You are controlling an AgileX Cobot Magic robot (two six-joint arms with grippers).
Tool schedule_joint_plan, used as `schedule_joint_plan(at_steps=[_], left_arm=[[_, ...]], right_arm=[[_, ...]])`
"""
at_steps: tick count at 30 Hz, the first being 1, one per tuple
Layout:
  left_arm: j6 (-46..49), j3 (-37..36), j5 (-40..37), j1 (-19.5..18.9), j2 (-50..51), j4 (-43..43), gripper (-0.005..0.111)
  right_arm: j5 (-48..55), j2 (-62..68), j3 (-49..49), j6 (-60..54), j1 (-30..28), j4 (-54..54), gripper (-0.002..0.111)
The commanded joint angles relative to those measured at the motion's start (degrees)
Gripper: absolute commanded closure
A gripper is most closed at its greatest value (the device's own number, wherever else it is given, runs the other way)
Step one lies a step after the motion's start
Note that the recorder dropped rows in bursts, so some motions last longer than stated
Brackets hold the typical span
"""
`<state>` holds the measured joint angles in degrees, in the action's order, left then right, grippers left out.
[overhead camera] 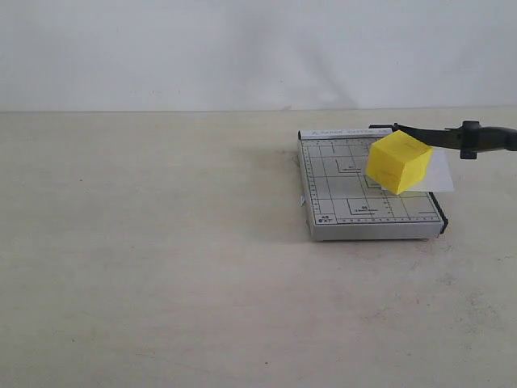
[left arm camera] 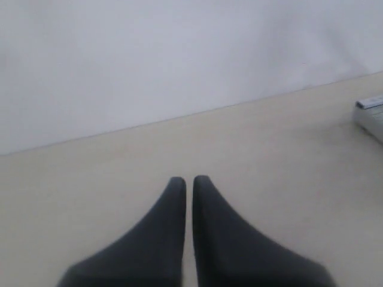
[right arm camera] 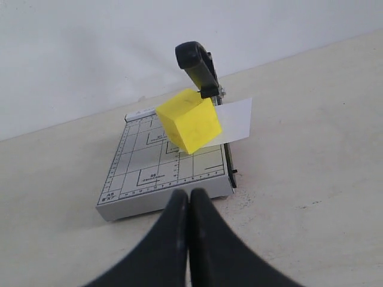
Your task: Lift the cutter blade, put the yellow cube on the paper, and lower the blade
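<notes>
**A:** Left to right, where does everything stand?

**B:** My left fingers [left arm camera: 182, 185] are pressed together and hold nothing. They sit over bare desk [overhead camera: 161, 267], well to the left of the grey trimmer [overhead camera: 355, 202]. On the trimmer's right side the yellow cube [overhead camera: 397, 163] sits flat on one face over the paper [overhead camera: 436, 174], which sticks out past the base. The cutter blade [overhead camera: 452, 136] slants out by the cube's top instead of lying flat. I cannot tell whether the two touch. My right fingers [right arm camera: 184, 200] are also together and empty, raised well away from the trimmer.

**A:** What could go wrong?

**B:** The cube worries me most. It could slide off the base under any weight from the blade. It looks like rough, matte foam, so it might also squash and spring sideways. The paper is thin, smooth and partly unsupported, and it could slide on the hard gridded base. The blade is a thin black lever with a thick rounded handle, so it could drop if the cube gives way.
</notes>
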<state>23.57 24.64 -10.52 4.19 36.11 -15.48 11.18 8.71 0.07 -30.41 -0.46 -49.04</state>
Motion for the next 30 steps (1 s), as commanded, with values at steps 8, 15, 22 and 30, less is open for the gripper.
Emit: schedule_joint_plan(at_steps=[8, 15, 22, 30], left_arm=[[-0.4, -14.8, 4.9, -6.4, -18.8, 1.4, 0.102], [-17.7, -21.8, 2.0, -6.4, -19.1, 1.1, 0.102], [-17.9, -23.9, 2.8, -5.5, -19.3, 5.1, 0.102], [-17.9, -23.9, 0.4, 1.7, -19.8, 12.0, 0.102]], right_arm=[[-4.5, 0.1, -0.1, -0.1, 0.0, -0.7, 0.108], [-9.0, 1.0, -12.9, -6.3, 0.0, 0.5, 0.108], [1.3, 17.9, -27.8, -16.2, 0.0, 1.7, 0.108], [27.6, 46.6, -51.4, 6.6, 0.0, 27.8, 0.108]])
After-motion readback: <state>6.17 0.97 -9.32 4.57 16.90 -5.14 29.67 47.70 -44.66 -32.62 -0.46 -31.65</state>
